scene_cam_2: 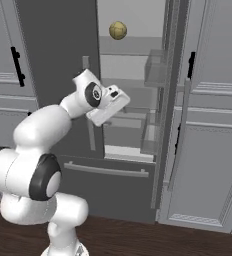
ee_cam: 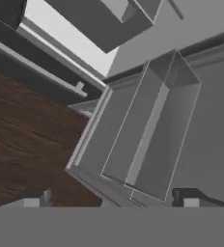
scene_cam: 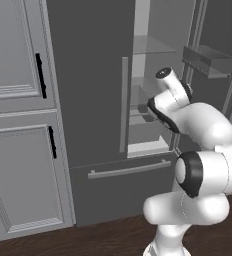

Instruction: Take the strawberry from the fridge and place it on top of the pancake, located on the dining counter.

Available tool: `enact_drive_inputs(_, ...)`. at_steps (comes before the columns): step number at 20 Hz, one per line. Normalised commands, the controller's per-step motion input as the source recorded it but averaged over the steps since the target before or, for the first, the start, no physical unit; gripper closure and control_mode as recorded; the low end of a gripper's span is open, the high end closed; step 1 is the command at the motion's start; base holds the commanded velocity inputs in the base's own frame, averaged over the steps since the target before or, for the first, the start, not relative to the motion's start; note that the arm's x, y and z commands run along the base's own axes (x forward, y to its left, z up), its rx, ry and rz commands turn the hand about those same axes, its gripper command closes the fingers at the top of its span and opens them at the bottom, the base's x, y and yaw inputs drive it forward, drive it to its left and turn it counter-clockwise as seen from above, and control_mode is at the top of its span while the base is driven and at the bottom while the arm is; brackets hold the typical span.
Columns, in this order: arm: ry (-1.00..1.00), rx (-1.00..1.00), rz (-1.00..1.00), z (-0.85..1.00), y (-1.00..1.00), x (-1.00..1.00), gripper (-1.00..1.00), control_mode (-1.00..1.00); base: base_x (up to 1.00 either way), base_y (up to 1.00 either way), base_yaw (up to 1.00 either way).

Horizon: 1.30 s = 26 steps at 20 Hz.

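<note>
While its two dark fingertips (ee_cam: 35, 197) stand wide apart with nothing between them, the gripper (ee_cam: 111, 198) points down and inward at the open fridge (scene_cam: 95, 100). Seen from the hand, it looks onto a clear door bin (ee_cam: 150, 130), tilted across the frame, with the dark wood floor (ee_cam: 27, 144) to its left and the bar handle of the lower drawer (ee_cam: 36, 65) running diagonally near the upper left corner.

From the left base camera, the white hand sits in front of the gap where the fridge's right door is swung open, level with the lower shelves, while the arm (scene_cam: 203, 165) bends up from the lower right. The fridge's left door is shut, its long grey bar handle (scene_cam: 124, 105) upright beside the opening.

In the right base view, a yellow-green round fruit (scene_cam_2: 118, 30) rests on the upper glass shelf, near the shelf's back edge, well above the hand. The strawberry cannot be made out anywhere inside. Light grey panelled cabinets (scene_cam: 18, 125) with black handles flank the fridge on both sides.
</note>
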Motion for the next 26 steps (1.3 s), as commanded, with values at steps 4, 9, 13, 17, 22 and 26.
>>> enact_drive_inputs(4, -0.66, 0.83, -0.25, -0.42, 0.62, 0.08, -1.0, -1.0, 0.0, 0.0, 0.0)
enact_drive_inputs(9, -0.81, 0.6, -0.21, 0.18, 0.91, 0.03, -1.0, -1.0, 0.0, 0.0, 0.0)
enact_drive_inputs(13, -0.62, 0.38, -0.2, 0.82, 1.0, 0.0, -1.0, -1.0, 0.0, 0.0, 0.0)
enact_drive_inputs(17, -0.17, -0.01, -0.12, 0.7, 1.0, 0.0, -1.0, -1.0, 0.0, 0.0, 0.0)
enact_drive_inputs(22, 0.01, -0.23, -0.03, 0.1, 0.63, 0.5, -1.0, -1.0, 0.0, 0.0, 0.0)
enact_drive_inputs(26, 0.0, -0.04, -0.01, 0.0, 0.04, 0.45, -1.0, -1.0, 0.0, 0.0, 0.0)
